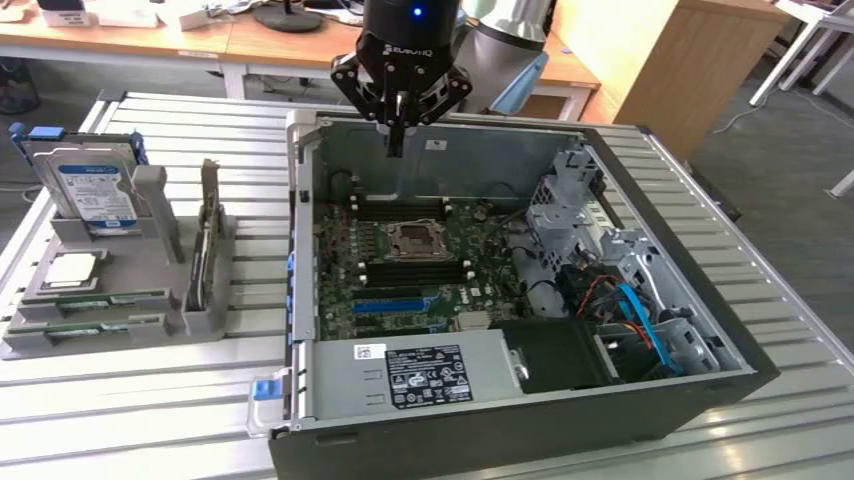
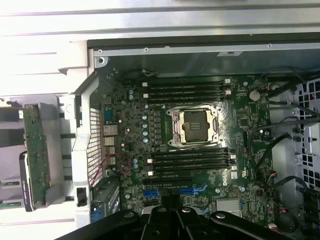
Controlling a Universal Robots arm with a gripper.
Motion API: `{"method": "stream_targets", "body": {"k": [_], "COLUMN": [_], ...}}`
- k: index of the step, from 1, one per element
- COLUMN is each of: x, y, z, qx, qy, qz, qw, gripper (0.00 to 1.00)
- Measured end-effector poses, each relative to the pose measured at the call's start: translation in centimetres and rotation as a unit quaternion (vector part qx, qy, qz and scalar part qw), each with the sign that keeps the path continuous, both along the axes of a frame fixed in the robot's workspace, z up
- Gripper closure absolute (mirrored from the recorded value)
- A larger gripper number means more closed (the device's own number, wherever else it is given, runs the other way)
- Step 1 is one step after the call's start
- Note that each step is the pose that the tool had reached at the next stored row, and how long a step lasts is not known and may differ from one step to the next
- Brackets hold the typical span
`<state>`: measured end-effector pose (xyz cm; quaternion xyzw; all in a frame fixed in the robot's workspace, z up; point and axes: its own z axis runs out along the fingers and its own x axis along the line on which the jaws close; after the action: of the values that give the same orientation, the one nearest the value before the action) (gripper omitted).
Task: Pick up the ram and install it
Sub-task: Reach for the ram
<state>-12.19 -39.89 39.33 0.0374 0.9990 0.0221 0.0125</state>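
Note:
The ram [image 1: 100,302] lies as a thin green stick in the front slots of a grey holder [image 1: 200,320], at the exterior view's left, outside the computer. A second green stick [image 1: 78,326] lies just in front of it. My gripper [image 1: 396,150] hangs high over the motherboard in the open computer case [image 1: 441,150], well away from the holder, with its fingers shut and nothing between them. In the wrist view my gripper [image 2: 172,217] shows as dark fingers pressed together above the motherboard [image 2: 240,145]. Black memory slots [image 2: 190,160] lie on both sides of the processor socket [image 2: 194,125].
The holder also carries an upright hard drive [image 1: 94,190], a flat processor [image 1: 74,270] and an upright green card [image 1: 207,240]. Inside the case are a blue slot [image 1: 394,300], a power supply [image 1: 427,375], a drive cage [image 1: 567,200] and loose cables [image 1: 627,310]. Desks stand behind.

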Motion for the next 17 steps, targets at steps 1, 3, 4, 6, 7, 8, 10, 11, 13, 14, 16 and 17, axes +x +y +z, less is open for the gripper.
{"method": "stream_targets", "body": {"k": [1, 3, 4, 6, 7, 8, 10, 11, 13, 14, 16, 17], "x": [0.0, 0.0, 0.0, -0.2, -0.3, -0.4, -0.6, -0.8, -1.1, -1.2, -1.5, -1.7], "y": [0.00, 0.00, 0.00, 0.03, 0.04, 0.04, 0.05, 0.06, 0.08, 0.08, 0.10, 0.11], "z": [0.00, 0.00, 0.00, -0.01, 0.00, 0.00, 0.00, 0.00, 0.00, -0.01, -0.01, -0.01], "qx": [0.0000, 0.0000, 0.0000, 0.0000, 0.0000, 0.0000, 0.0000, 0.0000, 0.0000, 0.0000, 0.0000, 0.0000], "qy": [0.0000, 0.0000, 0.0000, 0.0000, 0.0000, 0.0000, 0.0000, 0.0000, 0.0000, 0.0000, 0.0000, 0.0000], "qz": [0.000, 0.000, 0.000, 0.000, 0.000, 0.000, 0.000, 0.000, 0.000, 0.000, 0.000, 0.000], "qw": [1.0000, 1.0000, 1.0000, 1.0000, 1.0000, 1.0000, 1.0000, 1.0000, 1.0000, 1.0000, 1.0000, 1.0000], "gripper": [0.89, 0.89, 0.89, 0.89, 0.89, 0.89, 0.89, 0.89, 0.89, 0.89, 0.89, 0.89]}}
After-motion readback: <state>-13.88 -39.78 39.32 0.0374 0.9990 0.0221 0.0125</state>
